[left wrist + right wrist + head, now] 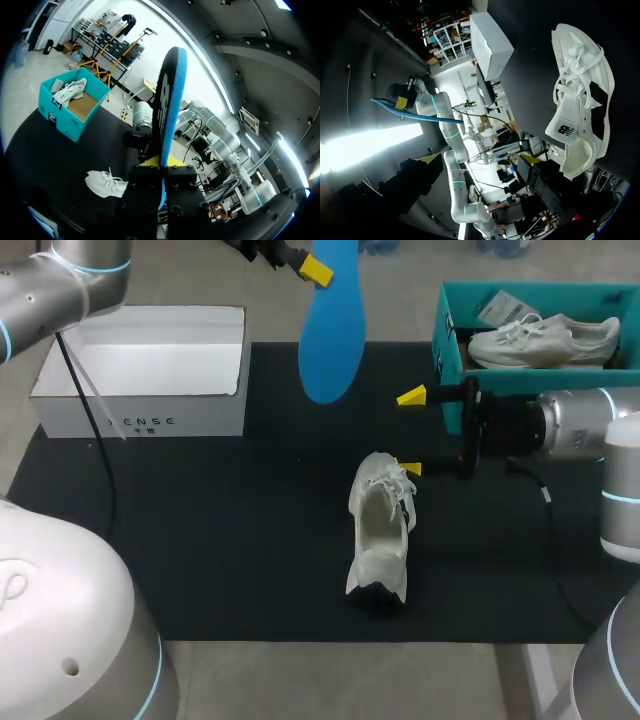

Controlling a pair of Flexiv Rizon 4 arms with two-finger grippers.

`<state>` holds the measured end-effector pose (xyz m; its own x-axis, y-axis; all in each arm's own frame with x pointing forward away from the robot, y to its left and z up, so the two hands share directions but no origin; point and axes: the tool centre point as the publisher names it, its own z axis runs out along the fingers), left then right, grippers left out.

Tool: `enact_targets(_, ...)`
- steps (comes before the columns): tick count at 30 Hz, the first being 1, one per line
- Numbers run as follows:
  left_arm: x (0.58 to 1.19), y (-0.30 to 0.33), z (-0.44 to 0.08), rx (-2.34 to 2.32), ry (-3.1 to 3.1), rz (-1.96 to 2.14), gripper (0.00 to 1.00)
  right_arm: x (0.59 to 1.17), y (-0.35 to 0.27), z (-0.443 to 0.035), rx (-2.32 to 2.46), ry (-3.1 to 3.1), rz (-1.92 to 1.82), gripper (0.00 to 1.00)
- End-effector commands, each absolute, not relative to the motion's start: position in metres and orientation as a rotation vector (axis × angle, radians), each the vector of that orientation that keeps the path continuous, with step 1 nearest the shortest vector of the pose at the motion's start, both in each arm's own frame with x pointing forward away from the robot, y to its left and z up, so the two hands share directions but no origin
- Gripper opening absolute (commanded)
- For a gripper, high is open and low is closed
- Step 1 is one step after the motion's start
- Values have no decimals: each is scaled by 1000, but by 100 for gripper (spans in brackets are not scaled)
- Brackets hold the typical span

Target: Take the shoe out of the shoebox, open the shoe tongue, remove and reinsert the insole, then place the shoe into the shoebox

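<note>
Jaws of the left gripper point(305, 264) are clamping together on the upper end of a flat bright-blue insole point(330, 335). The insole is hanging high above the black mat point(200, 540), broad end down, and in the left wrist view it is running edge-on between the fingers. The right gripper point(410, 432) is reaching in level from the right with its jaws standing wide apart and holding nothing. One yellow fingertip point(408, 468) is sitting just beside the laced front of the white laced shoe point(380, 525); whether it is touching cannot be told. The other fingertip is hovering well clear over the mat.

The shoe is lying near the middle of the mat, outside both boxes, with its mouth showing from above and its laces pointing toward the far side. The white cardboard shoebox point(140, 370) is standing open at the mat's far left corner, well apart from the shoe. At the far right, a teal box point(450, 340) is holding a second white shoe point(545, 340).
</note>
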<state>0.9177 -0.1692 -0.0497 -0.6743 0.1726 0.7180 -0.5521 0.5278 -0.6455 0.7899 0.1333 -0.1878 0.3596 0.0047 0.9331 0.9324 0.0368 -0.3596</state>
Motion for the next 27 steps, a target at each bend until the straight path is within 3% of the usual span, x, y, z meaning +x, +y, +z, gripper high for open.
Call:
enact_targets(1, 917, -169, -50, 309, -2000, 1200, 0, 789, 141, -181, -1348, -964, -922, 100)
enact_targets(27, 917, -169, -50, 309, -2000, 1200, 0, 791, 156, -174, -1364, -1005, -951, 100)
